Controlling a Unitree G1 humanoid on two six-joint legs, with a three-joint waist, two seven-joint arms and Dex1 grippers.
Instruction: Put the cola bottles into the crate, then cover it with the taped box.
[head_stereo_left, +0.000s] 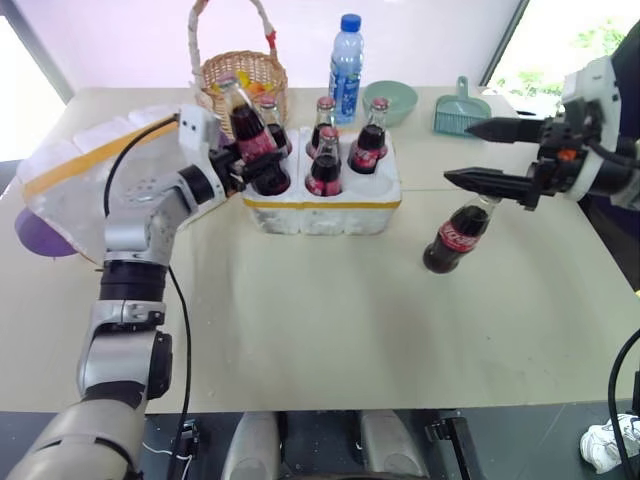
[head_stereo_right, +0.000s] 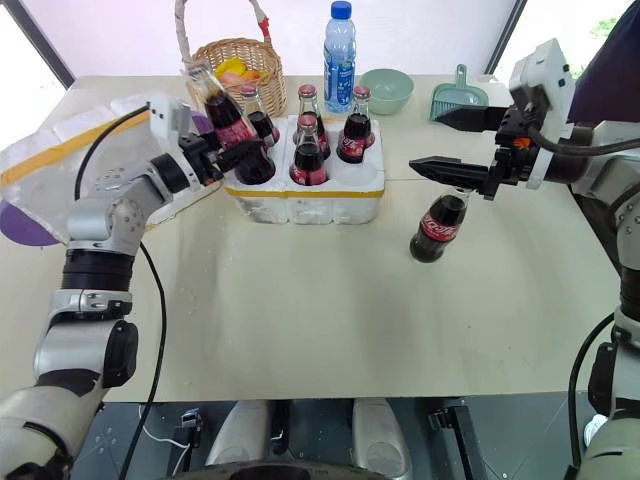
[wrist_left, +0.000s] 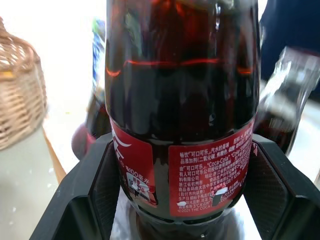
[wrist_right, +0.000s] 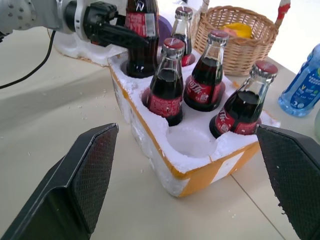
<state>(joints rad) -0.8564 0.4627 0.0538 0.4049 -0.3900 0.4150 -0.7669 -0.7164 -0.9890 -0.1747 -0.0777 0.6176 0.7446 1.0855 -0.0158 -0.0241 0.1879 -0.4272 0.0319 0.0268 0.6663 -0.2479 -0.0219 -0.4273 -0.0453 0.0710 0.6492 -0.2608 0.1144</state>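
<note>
Gripping a tilted cola bottle (head_stereo_left: 243, 122) over the crate (head_stereo_left: 322, 205) at upper centre, the left end effector (head_stereo_left: 238, 165) leaves the last bottle (head_stereo_left: 456, 236) upright on the surface just below the open right end effector (head_stereo_left: 460, 152).

I see dark cola bottles (head_stereo_left: 327, 165) with red caps and red labels lettered in white, sitting in a white foam crate (head_stereo_left: 322, 205) banded in yellow tape. On the left, the taped box (head_stereo_left: 75, 170) is white with a yellow stripe. At the far side stand a tan wicker basket (head_stereo_left: 240, 75), a blue-capped water bottle (head_stereo_left: 345, 65), a mint-green bowl (head_stereo_left: 392, 100) and a teal dustpan (head_stereo_left: 461, 110). The surface (head_stereo_left: 330, 320) is beige.
</note>
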